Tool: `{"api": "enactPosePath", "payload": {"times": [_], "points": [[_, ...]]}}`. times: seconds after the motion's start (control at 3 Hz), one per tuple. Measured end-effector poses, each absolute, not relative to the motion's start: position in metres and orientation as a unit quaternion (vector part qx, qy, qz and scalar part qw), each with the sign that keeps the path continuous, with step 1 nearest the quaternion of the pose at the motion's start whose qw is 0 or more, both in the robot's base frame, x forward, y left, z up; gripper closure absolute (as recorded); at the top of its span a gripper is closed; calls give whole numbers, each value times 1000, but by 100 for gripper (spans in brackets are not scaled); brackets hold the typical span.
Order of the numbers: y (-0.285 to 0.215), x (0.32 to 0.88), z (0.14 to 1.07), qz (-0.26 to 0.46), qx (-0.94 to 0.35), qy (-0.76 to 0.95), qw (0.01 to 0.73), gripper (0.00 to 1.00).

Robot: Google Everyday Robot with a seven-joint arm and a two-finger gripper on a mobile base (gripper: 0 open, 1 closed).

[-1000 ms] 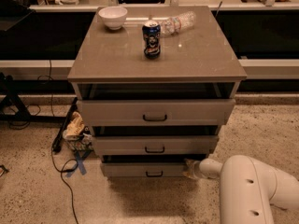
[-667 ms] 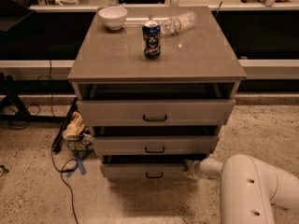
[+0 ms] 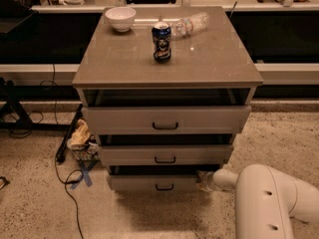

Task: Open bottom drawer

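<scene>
Found the bottom drawer (image 3: 144, 182) lowest in the cabinet (image 3: 214, 66), front narrowest of three, dark gap showing above it. Spotted the gripper (image 3: 204, 179) low at that drawer's right end, against its front corner, well right of the black handle (image 3: 164, 187). Could not tell its state. Noted can (image 3: 161, 42), bowl (image 3: 120, 18) and lying bottle (image 3: 190, 24) up top.

Single camera looks down at cabinet (image 3: 209, 59) front, gripper (image 3: 204, 179) beside bottom drawer (image 3: 134, 183).
</scene>
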State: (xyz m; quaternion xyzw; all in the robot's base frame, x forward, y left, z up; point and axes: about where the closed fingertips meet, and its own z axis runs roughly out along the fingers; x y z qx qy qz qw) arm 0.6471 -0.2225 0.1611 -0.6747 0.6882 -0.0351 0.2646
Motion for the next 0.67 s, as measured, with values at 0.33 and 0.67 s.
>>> {"api": "enactPosePath", "payload": {"times": [0.33,0.67], "points": [[-223,630,155,-18,-675,692,257,100],[-224,625,160,-17,-672,694,257,100]]}}
